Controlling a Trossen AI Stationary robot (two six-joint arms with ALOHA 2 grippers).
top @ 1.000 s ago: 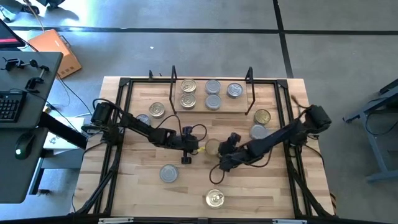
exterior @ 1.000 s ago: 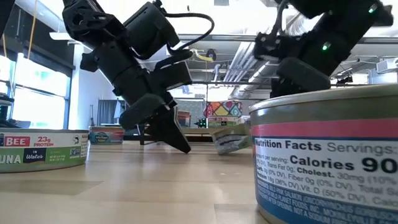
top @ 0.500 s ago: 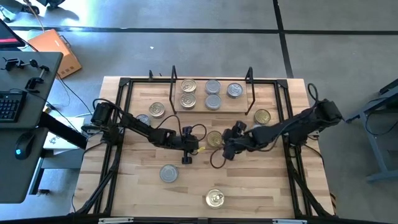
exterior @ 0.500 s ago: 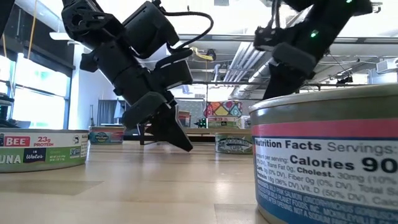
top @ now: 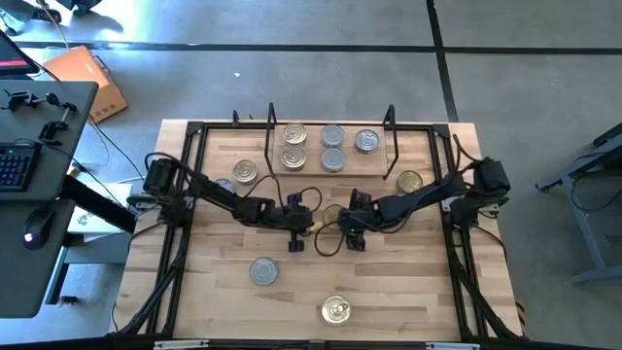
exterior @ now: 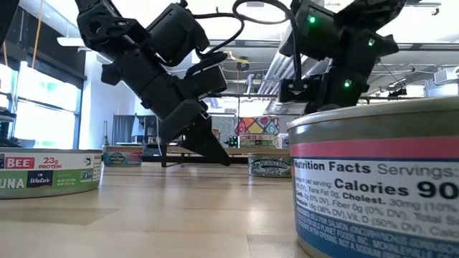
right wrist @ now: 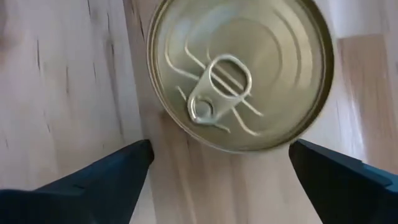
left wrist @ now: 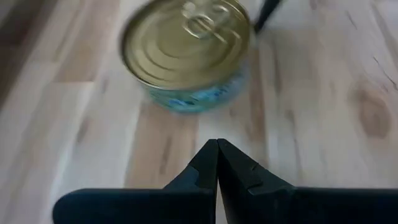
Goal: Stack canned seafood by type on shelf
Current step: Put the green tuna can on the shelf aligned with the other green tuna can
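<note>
The right hand [top: 342,222] is hovering with its fingers [right wrist: 99,180] spread wide around a gold-lidded can [right wrist: 239,71] at the middle of the surface [top: 408,292], gripping nothing. The left hand [top: 294,236] is sitting closed just at the can's nine o'clock. The shelf [top: 332,167] at twelve o'clock is carrying five cans.

near can [exterior: 376,186] "Nutrition Facts", "Calories 90", left can [exterior: 49,172] "BEE", "23g Protein"

Cardboard box [top: 89,80] on floor; keyboard [top: 14,165], mouse [top: 35,228] on desk [top: 39,272]
</note>
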